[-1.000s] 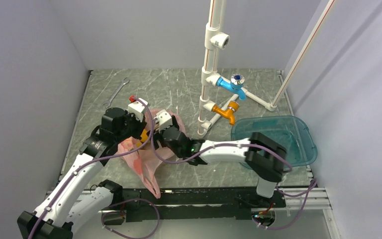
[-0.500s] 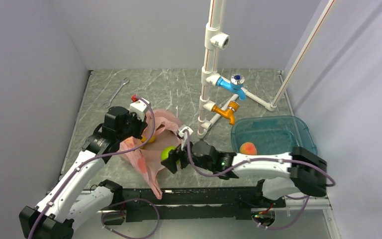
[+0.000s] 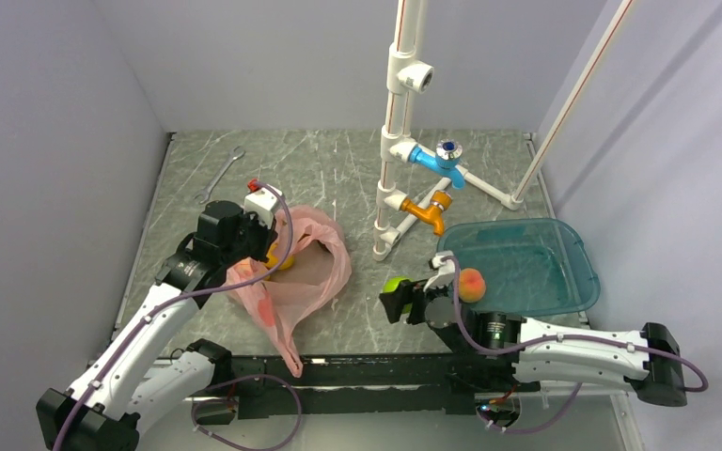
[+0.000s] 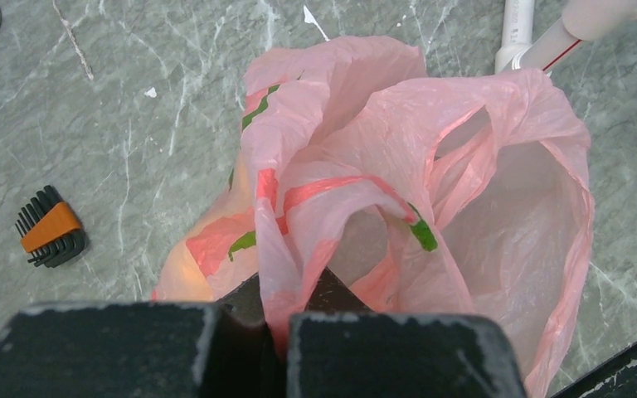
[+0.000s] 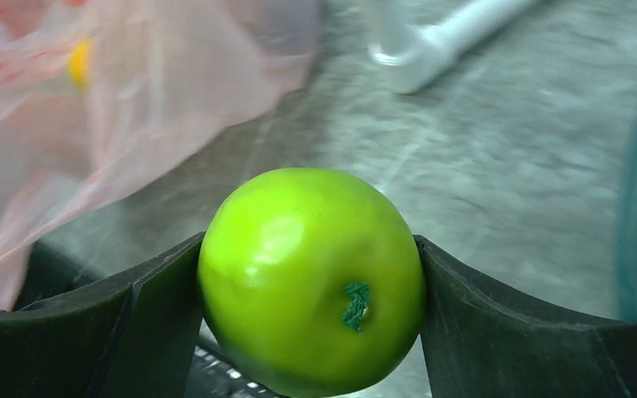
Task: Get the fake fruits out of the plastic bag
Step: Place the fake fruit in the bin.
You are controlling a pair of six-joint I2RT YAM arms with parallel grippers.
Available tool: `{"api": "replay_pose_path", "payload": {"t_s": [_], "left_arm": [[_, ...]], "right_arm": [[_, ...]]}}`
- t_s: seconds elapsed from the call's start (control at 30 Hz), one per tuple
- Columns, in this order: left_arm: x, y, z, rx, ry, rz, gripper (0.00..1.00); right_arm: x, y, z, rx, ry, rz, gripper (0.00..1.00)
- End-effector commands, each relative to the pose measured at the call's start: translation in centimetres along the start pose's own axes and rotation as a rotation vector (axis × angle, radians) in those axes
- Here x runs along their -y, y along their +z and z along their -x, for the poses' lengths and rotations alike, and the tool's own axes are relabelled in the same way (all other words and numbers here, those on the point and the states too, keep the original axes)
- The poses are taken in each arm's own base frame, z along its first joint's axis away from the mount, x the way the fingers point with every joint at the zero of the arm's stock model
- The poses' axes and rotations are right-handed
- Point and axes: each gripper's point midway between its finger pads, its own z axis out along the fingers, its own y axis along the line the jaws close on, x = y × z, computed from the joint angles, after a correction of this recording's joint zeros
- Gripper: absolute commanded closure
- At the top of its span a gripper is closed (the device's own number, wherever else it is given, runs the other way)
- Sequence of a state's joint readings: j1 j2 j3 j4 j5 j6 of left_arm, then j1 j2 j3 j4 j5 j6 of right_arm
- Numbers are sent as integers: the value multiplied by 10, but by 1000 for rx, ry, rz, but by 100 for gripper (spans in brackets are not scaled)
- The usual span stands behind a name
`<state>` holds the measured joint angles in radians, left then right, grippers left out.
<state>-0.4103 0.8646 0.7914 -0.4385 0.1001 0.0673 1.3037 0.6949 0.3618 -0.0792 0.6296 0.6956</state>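
The pink plastic bag (image 3: pixel 293 272) lies left of centre with its mouth open toward the right; it also fills the left wrist view (image 4: pixel 431 207). My left gripper (image 3: pixel 261 246) is shut on a fold of the bag's rim (image 4: pixel 278 311) and holds it up. A yellow fruit (image 3: pixel 282 262) shows inside the bag. My right gripper (image 3: pixel 397 299) is shut on the green apple (image 5: pixel 311 278), held above the table between the bag and the tub. A pink-orange peach (image 3: pixel 471 283) lies in the teal tub (image 3: pixel 564 246).
A white pipe stand (image 3: pixel 397 132) with a blue tap (image 3: pixel 437 158) and an orange tap (image 3: pixel 425 210) rises behind the bag. A wrench (image 3: pixel 218 175) lies at the back left. A set of hex keys with an orange holder (image 4: pixel 48 235) lies left of the bag.
My right gripper has pulled out of the bag with the green apple and moved right toward the tub. The bag's mouth has sagged open. The left gripper has kept its hold.
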Motion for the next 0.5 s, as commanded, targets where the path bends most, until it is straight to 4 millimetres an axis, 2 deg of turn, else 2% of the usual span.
{"api": "replay_pose_path", "payload": {"t_s": [0.0, 0.03, 0.1, 0.13, 0.2, 0.27, 0.37, 0.47], "left_arm": [[-2, -5, 17, 35, 12, 10, 100], [-2, -4, 16, 32, 10, 10, 100], [-2, -4, 15, 29, 9, 11, 100], [-3, -4, 15, 29, 9, 14, 100], [-3, -4, 15, 29, 9, 18, 100], [-4, -4, 14, 28, 11, 24, 100], [-5, -4, 14, 28, 11, 27, 100], [-4, -4, 14, 26, 11, 23, 100]], "right_arm": [[67, -10, 8, 102, 97, -328, 95], [74, -10, 11, 110, 91, -367, 90], [89, -9, 19, 116, 92, -460, 88], [98, -8, 23, 113, 106, -512, 89], [108, -1, 28, 91, 112, -559, 99], [105, 6, 40, 95, 87, -524, 100], [88, 6, 65, 164, 99, -427, 100], [103, -12, 85, 239, 154, -502, 100]]}}
